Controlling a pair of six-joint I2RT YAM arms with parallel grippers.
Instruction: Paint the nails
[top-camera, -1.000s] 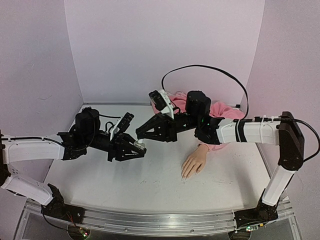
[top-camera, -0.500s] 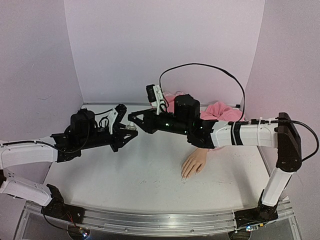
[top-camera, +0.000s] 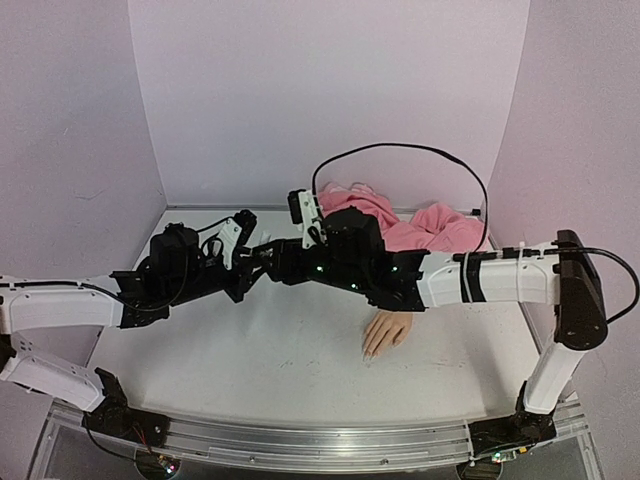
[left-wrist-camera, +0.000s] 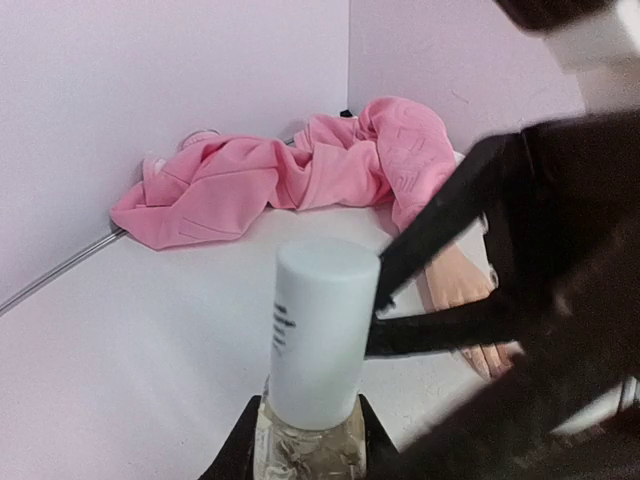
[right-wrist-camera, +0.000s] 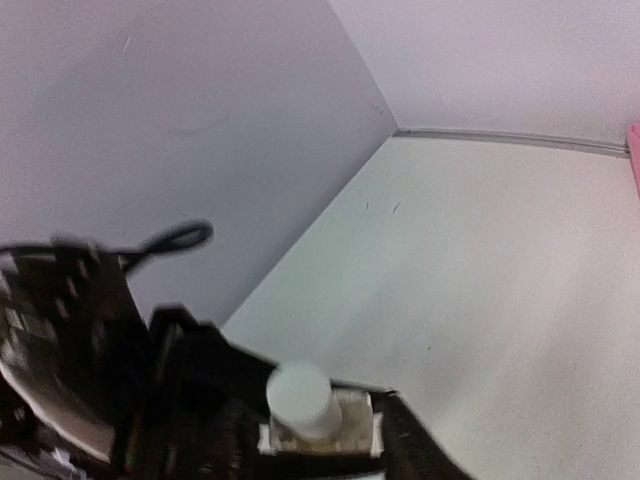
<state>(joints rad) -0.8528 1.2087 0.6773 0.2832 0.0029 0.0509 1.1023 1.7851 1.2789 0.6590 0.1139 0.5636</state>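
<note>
- The mannequin hand (top-camera: 388, 332) lies palm down on the bench (top-camera: 250, 350), right of centre. Its nails (top-camera: 368, 351) point toward the near edge.
- The left end effector (top-camera: 252, 265) hangs above the bench left of centre. It is clamped on a small clear bottle (left-wrist-camera: 305, 440), below the white cap (left-wrist-camera: 318, 340).
- The right end effector (left-wrist-camera: 377, 318) has its fingers apart, with the tips at the cap's side. Whether they touch it cannot be told.
- The pink hoodie (top-camera: 420, 225) is bunched at the far right.

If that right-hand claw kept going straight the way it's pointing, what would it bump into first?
Most likely the white cap of the bottle held by the left gripper. The right gripper has its fingers pointing at it, though the gap is hard to judge.
</note>
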